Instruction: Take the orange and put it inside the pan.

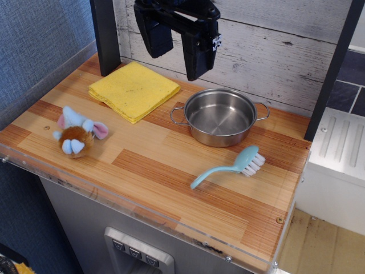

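Plainly, the orange [77, 137] sits untouched near the left edge of the wooden tabletop [165, 177], close to the front, its blue paws turned toward the front edge and its pale ears toward the back; nothing holds it, so it seems laid out as a free, easy pick. Well apart from it, toward the back right, stands the pan [221, 117], upright and empty, its open mouth ready to take the toy. Between them, by the back edge, a folded yellow cloth [134, 89] lies flat, and a pale blue dish brush [228, 166] lies in front of the pan, bristles toward the right edge; neither blocks a straight path, I judge. The gripper [178, 43] hangs above the back edge with its fingers apart and empty, the grasp not yet begun. A small white tag on the gripper is too small to read; no other writing shows.
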`<state>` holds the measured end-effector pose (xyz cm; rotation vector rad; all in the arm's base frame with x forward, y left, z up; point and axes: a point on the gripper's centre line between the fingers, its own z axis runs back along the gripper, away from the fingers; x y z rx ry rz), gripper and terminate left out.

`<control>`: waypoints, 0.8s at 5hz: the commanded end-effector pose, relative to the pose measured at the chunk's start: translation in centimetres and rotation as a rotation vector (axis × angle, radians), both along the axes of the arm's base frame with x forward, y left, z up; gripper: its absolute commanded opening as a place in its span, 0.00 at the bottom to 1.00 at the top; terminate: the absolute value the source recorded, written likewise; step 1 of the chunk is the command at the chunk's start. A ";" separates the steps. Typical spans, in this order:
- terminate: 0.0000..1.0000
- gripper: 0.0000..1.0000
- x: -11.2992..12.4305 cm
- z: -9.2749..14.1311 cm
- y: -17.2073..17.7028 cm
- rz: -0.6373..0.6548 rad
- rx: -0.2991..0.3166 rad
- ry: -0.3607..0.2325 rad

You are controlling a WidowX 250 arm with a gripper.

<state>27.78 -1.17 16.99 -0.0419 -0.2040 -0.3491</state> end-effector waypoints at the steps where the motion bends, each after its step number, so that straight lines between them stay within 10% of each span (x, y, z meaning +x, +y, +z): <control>1: 0.00 1.00 0.0 0.0 0.0 0.000 0.000 0.000; 4: 0.00 1.00 -5.3 -3.6 7.5 0.530 0.012 0.090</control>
